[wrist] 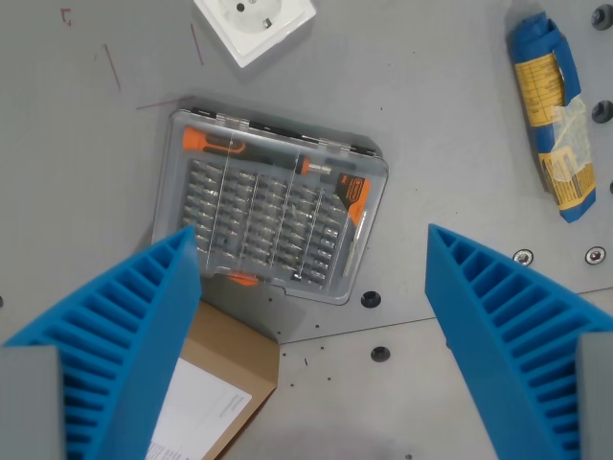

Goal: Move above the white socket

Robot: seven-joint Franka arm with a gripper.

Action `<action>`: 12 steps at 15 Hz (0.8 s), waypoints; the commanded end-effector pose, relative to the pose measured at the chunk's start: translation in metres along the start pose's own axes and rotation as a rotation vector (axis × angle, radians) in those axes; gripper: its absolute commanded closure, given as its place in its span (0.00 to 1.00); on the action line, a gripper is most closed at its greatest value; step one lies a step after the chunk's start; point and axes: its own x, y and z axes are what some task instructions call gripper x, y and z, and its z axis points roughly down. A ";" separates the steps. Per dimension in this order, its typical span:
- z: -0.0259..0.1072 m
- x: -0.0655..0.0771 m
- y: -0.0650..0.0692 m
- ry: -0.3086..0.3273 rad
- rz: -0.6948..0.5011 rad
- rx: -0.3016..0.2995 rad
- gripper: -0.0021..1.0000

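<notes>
- work surface: a flat grey metal table (pixel 431 125) with faint scratch marks near the upper left and several bolt holes and screw heads toward the lower right and right edge.
- white socket (pixel 254 24): lies on the table at the top edge of the wrist view, left of centre. it is turned at an angle and partly cut off by the frame. its round recess with two pin holes is visible.
- bit set case (pixel 271 206): a clear plastic case just below the socket, apart from it, near the middle of the view and slightly rotated. inside it, an orange-and-black screwdriver handle lies along the top and rows of metal bits fill the rest.
- cardboard box (pixel 215 388): brown, with a white label, at the bottom of the view below the case's lower left corner. whether the two touch cannot be told.
- blue and yellow packet (pixel 554 115): lies near the wrist view's right edge, well apart from the socket and the case. it is crumpled, with a strip of clear tape on it.
- gripper (pixel 311 287): two blue ribbed fingers (pixel 134 335) enter from the lower left and lower right corners. they stand wide apart with nothing held between them. the midpoint between them falls over the lower edge of the case, not over the socket.
</notes>
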 end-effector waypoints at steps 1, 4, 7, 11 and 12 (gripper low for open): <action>-0.002 0.000 0.000 0.003 0.000 0.000 0.00; -0.001 0.000 0.000 0.003 -0.002 0.000 0.00; 0.000 0.000 0.000 0.005 -0.013 0.000 0.00; 0.003 0.001 -0.001 0.009 -0.040 -0.001 0.00; 0.004 0.002 -0.001 0.011 -0.049 -0.001 0.00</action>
